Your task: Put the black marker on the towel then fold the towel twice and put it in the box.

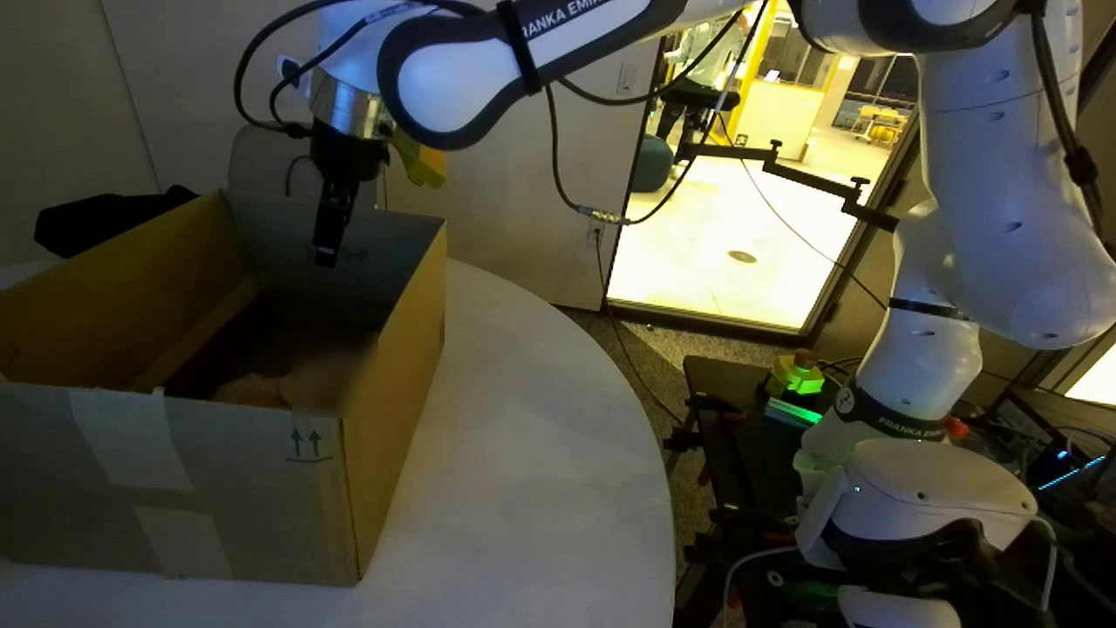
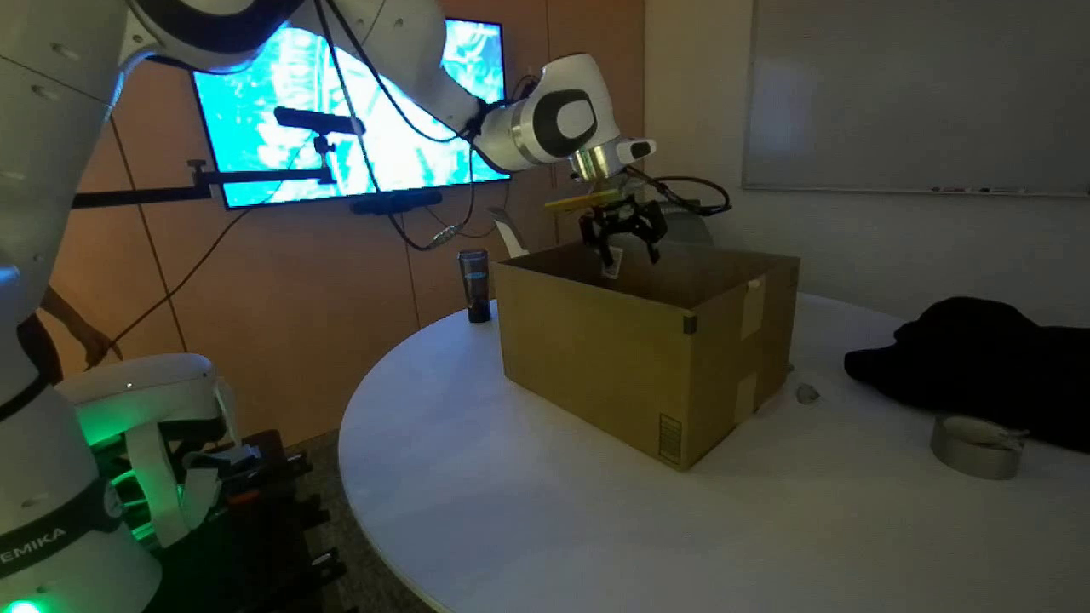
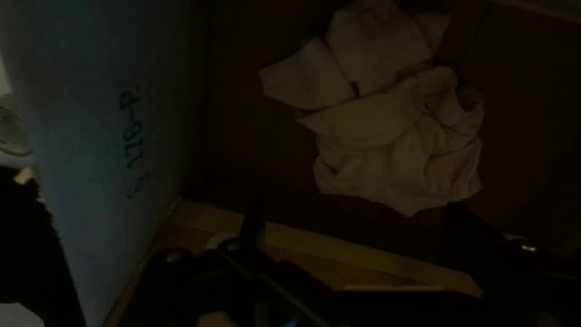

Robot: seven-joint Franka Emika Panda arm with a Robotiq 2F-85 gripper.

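The large brown cardboard box (image 1: 253, 497) stands on the table with its top open; it shows also in an exterior view (image 2: 596, 358) and the wrist view (image 3: 109, 136). The wrinkled pale peach towel (image 3: 395, 136) lies bunched and partly folded on the box floor. A bit of it shows over the near wall in an exterior view (image 1: 248, 391). My gripper (image 2: 632, 258) is over the box opening, fingertips around rim height, apart from the towel. Its fingers are spread with nothing between them in the wrist view (image 3: 356, 218). The black marker is hidden or out of view.
The box walls surround the space under my gripper. On the round white table (image 2: 511, 485) are a dark tumbler (image 2: 474, 288) behind the box, a grey tape roll (image 2: 976, 449), a small crumpled piece (image 2: 806, 393) and a black cloth heap (image 2: 979, 366).
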